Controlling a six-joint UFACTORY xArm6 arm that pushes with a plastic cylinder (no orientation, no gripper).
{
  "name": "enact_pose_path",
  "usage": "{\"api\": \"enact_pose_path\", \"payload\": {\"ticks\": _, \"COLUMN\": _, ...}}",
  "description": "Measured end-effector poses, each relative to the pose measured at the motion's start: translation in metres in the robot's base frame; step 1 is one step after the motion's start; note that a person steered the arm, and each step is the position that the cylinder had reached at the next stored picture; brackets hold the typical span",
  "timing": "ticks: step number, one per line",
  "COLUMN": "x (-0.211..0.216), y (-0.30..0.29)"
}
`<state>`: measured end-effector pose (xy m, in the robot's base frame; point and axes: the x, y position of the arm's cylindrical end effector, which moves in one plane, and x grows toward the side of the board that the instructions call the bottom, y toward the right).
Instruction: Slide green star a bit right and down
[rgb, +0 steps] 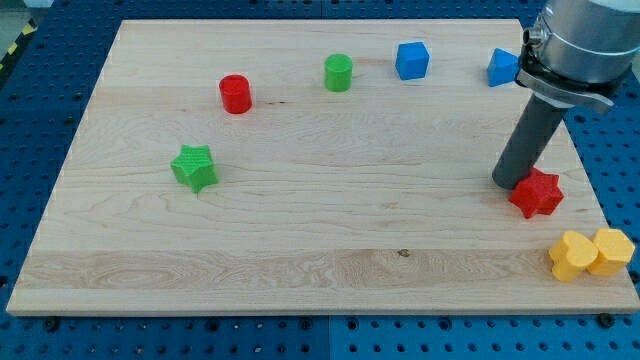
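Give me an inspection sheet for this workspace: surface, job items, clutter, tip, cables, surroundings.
Surface: wooden board, flat, light grain.
Job's things: green star at the view's left, standing alone.
Clutter: red cylinder, green cylinder and blue cube along the top; second blue block partly behind the arm; red star at the right; two yellow blocks touching, bottom right.
Tip: my tip sits against the red star's left side, far right of the green star.
Cables: nothing seen.
Surroundings: blue perforated table around the board.
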<state>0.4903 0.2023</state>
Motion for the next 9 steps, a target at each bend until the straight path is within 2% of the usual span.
{"api": "enact_pose_path", "payload": {"ticks": 2, "x": 0.031, "y": 0.027}}
{"api": "enact_pose_path", "payload": {"ticks": 3, "x": 0.025, "y": 0.034}}
{"api": "enact_pose_path", "payload": {"ticks": 5, "x": -0.053, "y": 0.031}}
{"api": "enact_pose_path", "payload": {"ticks": 6, "x": -0.108, "y": -0.016}}
{"api": "enact_pose_path", "payload": {"ticks": 7, "x": -0.135, "y": -0.082}}
{"api": "enact_pose_path", "payload": {"ticks": 8, "x": -0.095, "y": -0.102}}
{"api": "enact_pose_path", "payload": {"ticks": 9, "x": -0.082, "y": -0.148}}
